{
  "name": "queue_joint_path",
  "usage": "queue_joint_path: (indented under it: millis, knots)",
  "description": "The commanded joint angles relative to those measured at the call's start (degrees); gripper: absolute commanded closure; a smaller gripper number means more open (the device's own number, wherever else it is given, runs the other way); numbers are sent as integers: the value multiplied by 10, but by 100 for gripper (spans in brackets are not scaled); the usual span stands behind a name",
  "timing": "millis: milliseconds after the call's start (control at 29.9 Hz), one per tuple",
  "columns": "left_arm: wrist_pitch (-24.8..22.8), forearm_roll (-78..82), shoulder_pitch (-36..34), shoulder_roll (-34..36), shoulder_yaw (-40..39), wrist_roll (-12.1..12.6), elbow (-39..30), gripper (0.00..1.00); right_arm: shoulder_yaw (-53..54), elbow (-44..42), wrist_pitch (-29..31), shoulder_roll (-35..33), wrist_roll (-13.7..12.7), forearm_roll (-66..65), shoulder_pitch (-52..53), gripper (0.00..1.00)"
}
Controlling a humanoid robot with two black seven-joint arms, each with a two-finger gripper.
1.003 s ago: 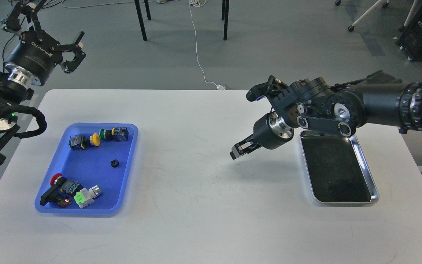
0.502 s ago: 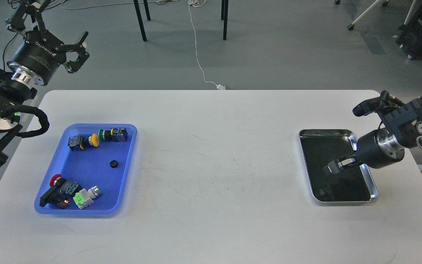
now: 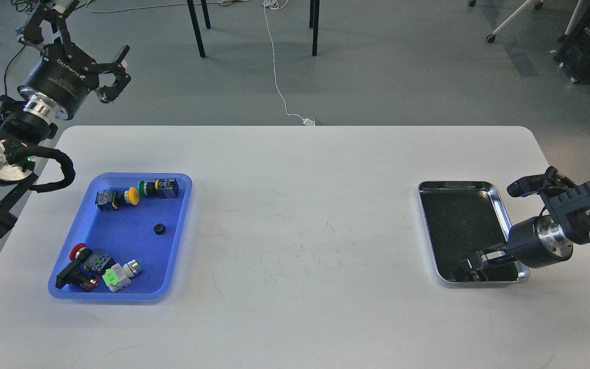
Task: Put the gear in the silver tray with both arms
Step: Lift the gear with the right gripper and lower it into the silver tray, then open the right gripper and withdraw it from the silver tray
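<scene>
The right arm's black gripper (image 3: pixel 471 269) has swung from mid-table to the near end of the shiny rectangular silver tray (image 3: pixel 500 205), fingers' state unclear. The left gripper (image 3: pixel 87 56) hangs spread. The small black gear (image 3: pixel 159 229), likely light, rigid, best pinched across its rim, lies in the blue plastic tray (image 3: pixel 121 294).

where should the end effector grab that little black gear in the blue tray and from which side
Take the black gear across its outer rim, coming straight down from above. It seems to lie flat and alone on the blue tray's floor, with open floor on every side, so two fingers can probably straddle it. The left end effector is the nearer one; it is open, raised beyond the table's far left corner.
</scene>
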Motion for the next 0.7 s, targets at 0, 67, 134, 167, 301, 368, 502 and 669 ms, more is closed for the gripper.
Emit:
queue_joint_path:
  millis: [0, 67, 134, 167, 301, 368, 502, 669]
  knots:
    - [2, 1, 0, 1, 1, 1, -2, 2, 13, 1, -3, -7, 0, 0, 0, 46]
    - [3, 2, 0, 3, 1, 4, -7, 2, 31, 2, -3, -25, 1, 1, 0, 41]
    - [8, 3, 1, 9, 2, 6, -12, 2, 53, 3, -3, -45, 1, 3, 1, 37]
    - [11, 5, 0, 11, 4, 6, -15, 2, 68, 2, -3, -55, 1, 4, 2, 33]
    - [11, 51, -1, 32, 23, 7, -20, 2, 170, -2, -10, -91, -1, 21, -7, 19]
    - [5, 107, -6, 39, 32, 7, -28, 2, 222, -12, -26, -93, -1, 69, -26, 14]
    - [-10, 218, -7, 84, 33, 7, -109, 2, 297, -11, -72, -88, -2, 213, -60, 10]
    - [-13, 360, 0, 173, 87, 1, -207, 2, 351, 7, -124, -87, 4, 409, -86, 9]
